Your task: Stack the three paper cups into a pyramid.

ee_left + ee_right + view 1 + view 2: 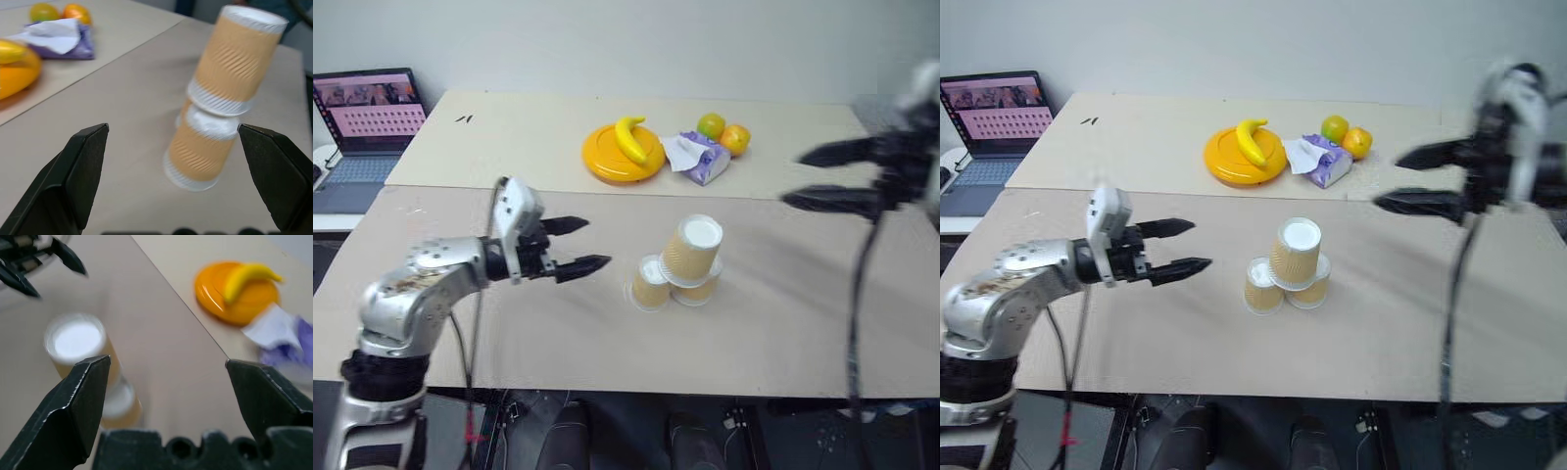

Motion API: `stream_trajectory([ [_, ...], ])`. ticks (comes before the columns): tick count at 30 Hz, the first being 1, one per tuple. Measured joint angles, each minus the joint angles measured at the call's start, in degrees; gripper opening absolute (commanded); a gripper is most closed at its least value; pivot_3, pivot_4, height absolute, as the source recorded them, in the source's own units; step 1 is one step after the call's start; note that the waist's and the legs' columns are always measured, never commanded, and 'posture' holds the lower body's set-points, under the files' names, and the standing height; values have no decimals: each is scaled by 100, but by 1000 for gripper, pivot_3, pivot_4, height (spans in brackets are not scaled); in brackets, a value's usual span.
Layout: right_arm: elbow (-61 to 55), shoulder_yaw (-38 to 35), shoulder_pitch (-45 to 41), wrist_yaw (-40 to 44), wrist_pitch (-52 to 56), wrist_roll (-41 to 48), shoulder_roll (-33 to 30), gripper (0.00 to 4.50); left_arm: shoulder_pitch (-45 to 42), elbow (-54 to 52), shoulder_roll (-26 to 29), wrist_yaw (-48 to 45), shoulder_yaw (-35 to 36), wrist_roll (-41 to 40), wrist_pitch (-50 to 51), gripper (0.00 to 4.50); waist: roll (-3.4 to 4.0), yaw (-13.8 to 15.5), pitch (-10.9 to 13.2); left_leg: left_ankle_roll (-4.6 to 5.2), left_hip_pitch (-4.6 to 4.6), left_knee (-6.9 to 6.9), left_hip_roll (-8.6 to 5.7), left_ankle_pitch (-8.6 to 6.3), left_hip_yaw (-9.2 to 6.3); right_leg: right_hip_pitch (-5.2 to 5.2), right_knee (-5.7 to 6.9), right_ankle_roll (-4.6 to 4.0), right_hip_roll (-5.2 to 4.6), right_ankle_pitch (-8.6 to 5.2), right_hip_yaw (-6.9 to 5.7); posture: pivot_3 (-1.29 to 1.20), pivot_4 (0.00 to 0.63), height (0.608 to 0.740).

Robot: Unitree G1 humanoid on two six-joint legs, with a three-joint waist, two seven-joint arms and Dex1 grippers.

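The three paper cups stand mouth-down as a pyramid in the middle of the near table. Two lower cups (651, 284) (700, 290) sit side by side, and the top cup (692, 247) rests on them, leaning a little. My left gripper (597, 243) hovers just left of the stack, open and empty, its fingers pointing at the cups. In the left wrist view the top cup (239, 58) and a lower cup (198, 152) lie ahead between the fingers. My right gripper (793, 178) hangs open and empty, up and to the right, well clear of the cups.
On the far table are an orange plate (607, 162) with a banana (630, 138), a purple tissue pack (702, 159) and two round fruits (724, 133). A laptop (367, 117) sits at the far left. A seam (460, 188) joins the two tables.
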Motion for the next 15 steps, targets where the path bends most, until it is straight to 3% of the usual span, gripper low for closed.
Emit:
stream_trajectory([
  [4, -113, -737, 1633, 175, -379, 13, 383, 4446, 215, -135, -86, 135, 43, 31, -208, 4500, 2, -35, -1, -4, 26, 6, 1, 3, 3, 9, 28, -3, 5, -2, 10, 0, 150, 732],
  [6, -246, -945, 2012, 32, -568, 14, 695, 4446, 280, -122, -107, 211, 86, 101, -312, 4500, 3, -58, -1, -8, 32, 10, 2, 6, 2, 12, 32, -2, 8, -2, 13, 0, 150, 732],
  [15, -877, -646, 2423, -1041, -1134, -294, 1678, 4446, 591, 63, -779, 800, 67, 707, -1024, 4500, 2, -111, -2, -13, 31, 20, 0, 19, 1, 18, 29, 5, 8, 5, 18, 0, 150, 732],
])
